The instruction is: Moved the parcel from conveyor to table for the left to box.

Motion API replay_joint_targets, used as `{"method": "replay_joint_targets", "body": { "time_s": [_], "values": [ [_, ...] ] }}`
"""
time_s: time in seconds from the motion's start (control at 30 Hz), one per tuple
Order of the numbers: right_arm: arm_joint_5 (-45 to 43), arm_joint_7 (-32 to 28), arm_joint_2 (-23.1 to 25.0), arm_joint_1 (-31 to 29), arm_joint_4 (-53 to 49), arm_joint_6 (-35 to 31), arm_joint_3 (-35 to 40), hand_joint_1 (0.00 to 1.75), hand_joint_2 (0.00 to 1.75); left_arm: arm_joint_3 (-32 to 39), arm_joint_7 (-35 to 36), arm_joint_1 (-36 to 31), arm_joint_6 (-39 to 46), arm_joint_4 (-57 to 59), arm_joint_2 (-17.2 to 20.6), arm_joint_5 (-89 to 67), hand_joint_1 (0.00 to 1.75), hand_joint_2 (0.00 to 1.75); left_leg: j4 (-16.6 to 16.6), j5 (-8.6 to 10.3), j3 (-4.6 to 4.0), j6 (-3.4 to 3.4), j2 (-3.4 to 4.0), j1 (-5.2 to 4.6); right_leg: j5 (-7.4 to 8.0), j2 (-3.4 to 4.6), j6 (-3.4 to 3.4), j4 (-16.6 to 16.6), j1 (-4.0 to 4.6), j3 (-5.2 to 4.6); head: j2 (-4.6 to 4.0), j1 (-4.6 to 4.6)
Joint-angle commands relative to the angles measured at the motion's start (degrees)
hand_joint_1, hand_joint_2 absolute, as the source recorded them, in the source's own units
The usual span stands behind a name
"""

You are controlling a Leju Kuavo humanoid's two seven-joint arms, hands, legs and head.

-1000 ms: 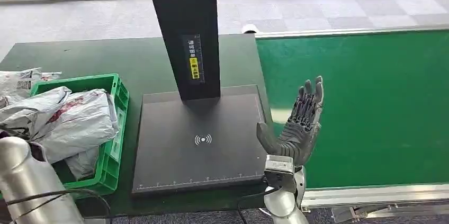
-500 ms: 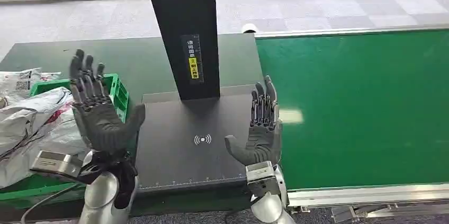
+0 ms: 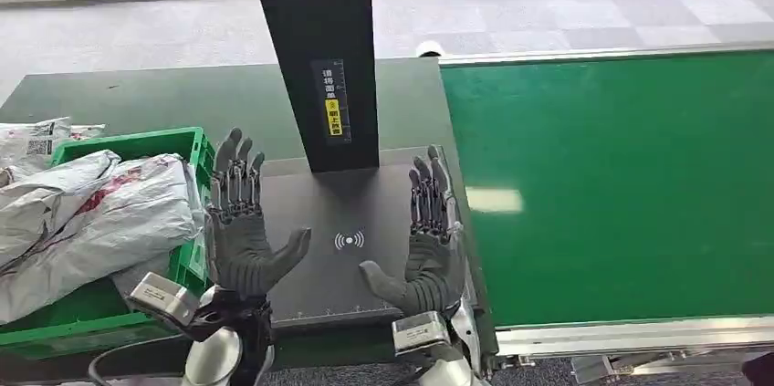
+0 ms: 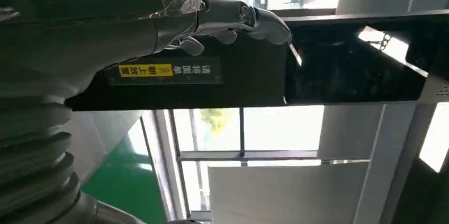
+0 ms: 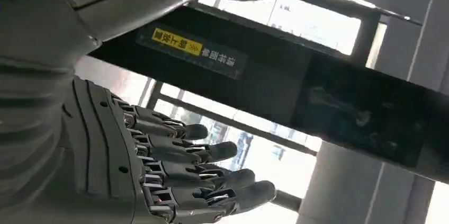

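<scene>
Just left of the left hand (image 3: 241, 235) sits the green box (image 3: 196, 258), grey parcels (image 3: 91, 213) heaped inside. Both hands — left and right hand (image 3: 424, 245) — hover palm-up, fingers spread, empty, above the black scanner base (image 3: 356, 213); the green conveyor (image 3: 621, 185) lies right.

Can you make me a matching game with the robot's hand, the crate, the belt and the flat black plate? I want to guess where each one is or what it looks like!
Things:
1. left hand
2. crate
3. conveyor belt
4. scanner plate

Clues:
A. bare green surface on the right
B. black, with a white wave symbol
C. open, palm up, holding nothing
D. green, with grey parcel bags in it

Pairs: 1-C, 2-D, 3-A, 4-B
</scene>
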Motion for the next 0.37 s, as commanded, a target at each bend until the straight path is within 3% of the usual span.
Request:
{"method": "replay_joint_targets", "body": {
  "time_s": [0.03,0.37],
  "values": [
    [5.23,0.02,-1.03,0.44,0.90,-6.18,2.72,0.00,1.75,-2.72,0.17,1.65,1.95,4.55,1.21,-0.09,0.00,1.75,-0.14,0.00,0.15,0.02,-0.01,0.00,-0.01,-0.04,-0.02,-0.13,0.01,0.16,0.00,-0.02],
    [11.92,0.02,3.24,1.71,1.85,-6.18,-6.20,0.00,1.75,-0.56,0.17,1.68,5.03,5.75,1.31,-0.75,0.00,1.75,-0.14,0.00,0.10,0.06,-0.01,0.00,0.02,-0.04,-0.03,-0.12,0.01,0.11,0.00,0.00]
  ]
}}
